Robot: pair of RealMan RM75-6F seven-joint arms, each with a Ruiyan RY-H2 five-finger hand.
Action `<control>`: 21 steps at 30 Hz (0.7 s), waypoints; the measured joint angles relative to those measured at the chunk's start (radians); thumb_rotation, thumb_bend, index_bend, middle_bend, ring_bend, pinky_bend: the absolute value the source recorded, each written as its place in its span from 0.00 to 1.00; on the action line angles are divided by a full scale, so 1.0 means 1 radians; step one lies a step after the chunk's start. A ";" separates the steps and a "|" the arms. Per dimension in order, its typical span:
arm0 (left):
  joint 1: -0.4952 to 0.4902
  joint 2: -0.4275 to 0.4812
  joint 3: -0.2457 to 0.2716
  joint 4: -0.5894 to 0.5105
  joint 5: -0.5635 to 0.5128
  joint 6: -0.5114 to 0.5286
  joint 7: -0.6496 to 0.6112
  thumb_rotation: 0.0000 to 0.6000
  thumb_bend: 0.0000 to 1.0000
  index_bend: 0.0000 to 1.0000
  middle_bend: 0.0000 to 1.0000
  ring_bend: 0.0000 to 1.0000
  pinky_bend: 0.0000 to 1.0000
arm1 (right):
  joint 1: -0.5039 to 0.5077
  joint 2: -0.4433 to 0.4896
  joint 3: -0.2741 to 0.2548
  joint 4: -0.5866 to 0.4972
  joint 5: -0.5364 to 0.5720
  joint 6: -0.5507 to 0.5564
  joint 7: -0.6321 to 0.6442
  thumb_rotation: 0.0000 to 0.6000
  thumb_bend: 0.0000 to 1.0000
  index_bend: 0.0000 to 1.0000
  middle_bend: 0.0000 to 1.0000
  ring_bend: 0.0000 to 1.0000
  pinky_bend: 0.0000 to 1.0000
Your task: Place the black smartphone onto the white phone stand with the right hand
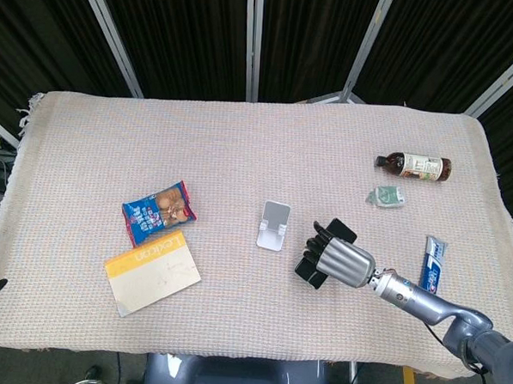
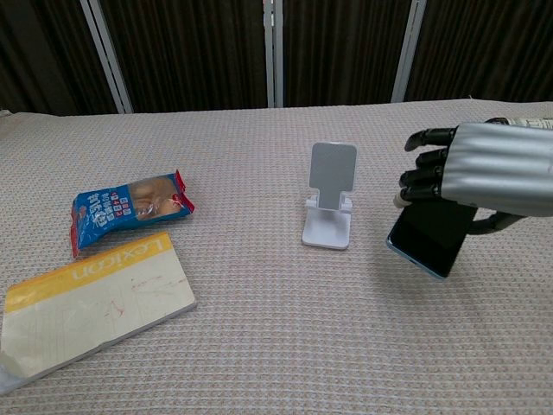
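Observation:
My right hand (image 2: 484,177) (image 1: 337,256) grips the black smartphone (image 2: 430,236) (image 1: 307,270) and holds it tilted above the cloth. Its lower edge hangs below my fingers, with a shadow under it. The white phone stand (image 2: 330,204) (image 1: 274,224) stands upright in the middle of the table, a short way to the left of the phone, with nothing on it. My left hand just shows at the far left edge of the head view.
A blue snack bag (image 1: 158,211) and a yellow-edged notebook (image 1: 152,272) lie at the left. A brown bottle (image 1: 414,166), a small green packet (image 1: 386,195) and a toothpaste tube (image 1: 432,264) lie at the right. A woven cloth (image 1: 242,140) covers the table.

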State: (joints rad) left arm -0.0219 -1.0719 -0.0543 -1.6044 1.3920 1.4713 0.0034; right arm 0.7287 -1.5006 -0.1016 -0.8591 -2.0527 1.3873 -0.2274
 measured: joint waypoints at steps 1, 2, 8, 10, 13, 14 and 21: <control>0.001 0.003 0.001 -0.001 0.003 0.002 -0.005 1.00 0.00 0.00 0.00 0.00 0.00 | 0.008 0.016 0.013 -0.034 0.000 -0.001 -0.051 1.00 0.12 0.55 0.57 0.45 0.24; 0.002 0.005 0.001 -0.002 0.005 0.004 -0.009 1.00 0.00 0.00 0.00 0.00 0.00 | 0.015 0.029 0.024 -0.066 0.000 -0.003 -0.092 1.00 0.12 0.55 0.56 0.45 0.24; 0.003 0.014 0.000 -0.003 0.007 0.005 -0.028 1.00 0.00 0.00 0.00 0.00 0.00 | 0.065 0.107 0.121 -0.289 0.019 -0.066 -0.403 1.00 0.12 0.55 0.56 0.45 0.21; 0.002 0.015 -0.001 -0.003 0.002 -0.001 -0.031 1.00 0.00 0.00 0.00 0.00 0.00 | 0.083 0.122 0.159 -0.346 0.031 -0.106 -0.525 1.00 0.12 0.55 0.56 0.45 0.18; 0.000 0.013 -0.001 -0.005 0.004 -0.003 -0.028 1.00 0.00 0.00 0.00 0.00 0.00 | 0.111 0.132 0.210 -0.418 0.051 -0.181 -0.707 1.00 0.12 0.55 0.56 0.45 0.17; -0.001 0.013 -0.001 -0.005 0.003 -0.005 -0.027 1.00 0.00 0.00 0.00 0.00 0.00 | 0.121 0.132 0.224 -0.435 0.057 -0.208 -0.760 1.00 0.12 0.55 0.56 0.44 0.17; -0.006 0.012 -0.008 0.019 -0.034 -0.034 -0.047 1.00 0.00 0.00 0.00 0.00 0.00 | 0.188 0.072 0.293 -0.466 0.106 -0.424 -1.101 1.00 0.12 0.55 0.56 0.43 0.12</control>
State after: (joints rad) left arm -0.0282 -1.0595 -0.0628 -1.5852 1.3584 1.4377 -0.0433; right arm 0.9171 -1.4290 0.1911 -1.3255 -1.9465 0.9635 -1.3284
